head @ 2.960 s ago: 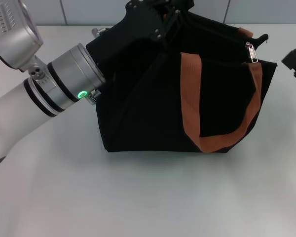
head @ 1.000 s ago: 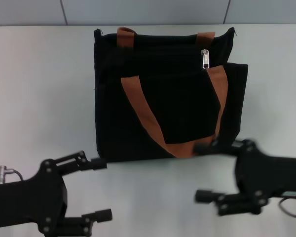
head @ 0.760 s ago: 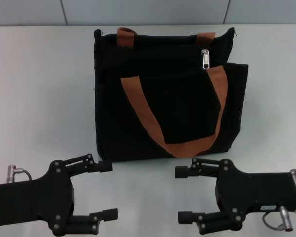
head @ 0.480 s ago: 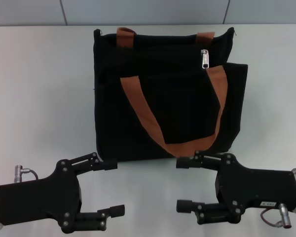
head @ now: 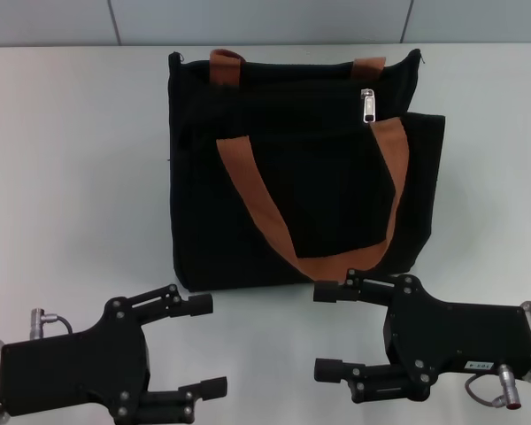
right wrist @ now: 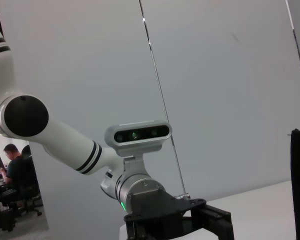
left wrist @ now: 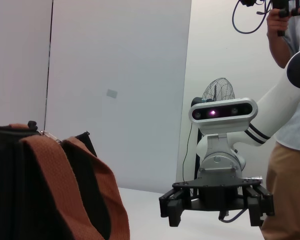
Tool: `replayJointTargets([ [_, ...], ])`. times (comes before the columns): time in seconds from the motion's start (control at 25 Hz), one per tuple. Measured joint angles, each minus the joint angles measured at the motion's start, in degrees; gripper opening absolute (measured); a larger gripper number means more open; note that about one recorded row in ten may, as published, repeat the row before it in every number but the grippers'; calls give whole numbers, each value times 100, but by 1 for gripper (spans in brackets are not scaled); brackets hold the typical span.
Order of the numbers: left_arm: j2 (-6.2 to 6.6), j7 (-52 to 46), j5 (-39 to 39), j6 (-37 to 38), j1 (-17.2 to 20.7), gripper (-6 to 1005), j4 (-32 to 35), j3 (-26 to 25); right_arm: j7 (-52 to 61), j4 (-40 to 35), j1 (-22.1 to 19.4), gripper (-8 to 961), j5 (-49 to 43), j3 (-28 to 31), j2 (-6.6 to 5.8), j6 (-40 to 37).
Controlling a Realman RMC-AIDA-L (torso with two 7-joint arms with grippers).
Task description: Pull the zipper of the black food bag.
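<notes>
Head view angled steeply down over the black food bag (head: 292, 168), both wrist views low beside it and facing sideways toward each other, left gripper (right wrist: 177, 220) apparently filling one, right gripper (left wrist: 216, 205) the other.

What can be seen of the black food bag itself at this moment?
The black food bag is a squarish tote of dark fabric, standing upright on the white table. One wide orange-brown strap handle loops across it, and a front pocket panel sits on its face. The silver zipper pull rests near the top edge, toward the robot's right. Neither the left gripper nor the right gripper touches it; both are open, near its lower edge.
</notes>
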Motion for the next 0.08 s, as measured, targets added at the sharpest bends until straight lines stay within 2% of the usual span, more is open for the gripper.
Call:
replayJointTargets([
  [0.08,-5,0,0,1,3,832,0,1,0,8,1,818,0,3,0,2],
])
